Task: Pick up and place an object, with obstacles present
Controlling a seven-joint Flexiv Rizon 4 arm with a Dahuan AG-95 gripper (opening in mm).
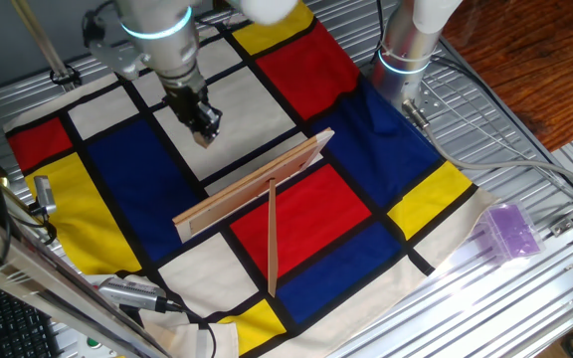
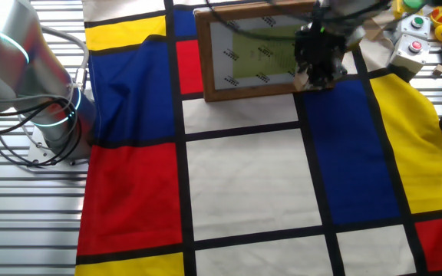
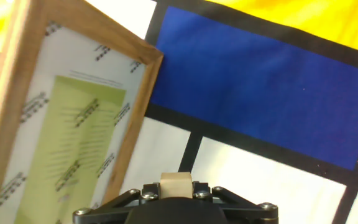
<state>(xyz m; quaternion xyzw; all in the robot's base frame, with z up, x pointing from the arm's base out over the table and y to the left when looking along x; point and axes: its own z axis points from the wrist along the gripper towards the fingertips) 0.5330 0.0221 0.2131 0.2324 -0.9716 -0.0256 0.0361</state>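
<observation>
My gripper (image 1: 204, 124) is shut on the tiny light-tan wooden block (image 3: 176, 182), which shows between the jaws at the bottom of the hand view. The gripper hangs over a white panel of the cloth, on the far side of the picture frame (image 1: 257, 187) standing on edge. The thin slat (image 1: 272, 239) runs from the frame's middle toward the front, forming a T. In the other fixed view the gripper (image 2: 315, 70) is right beside the frame's end; the frame's face (image 2: 252, 52) has a wooden border and a printed sheet. It fills the left of the hand view (image 3: 67, 124).
A purple translucent box (image 1: 510, 231) lies off the cloth at the right. A second arm's base (image 1: 406, 50) stands at the back right. Button boxes (image 2: 415, 46) sit beyond the cloth. Cables and a tool (image 1: 132, 293) lie at the front left.
</observation>
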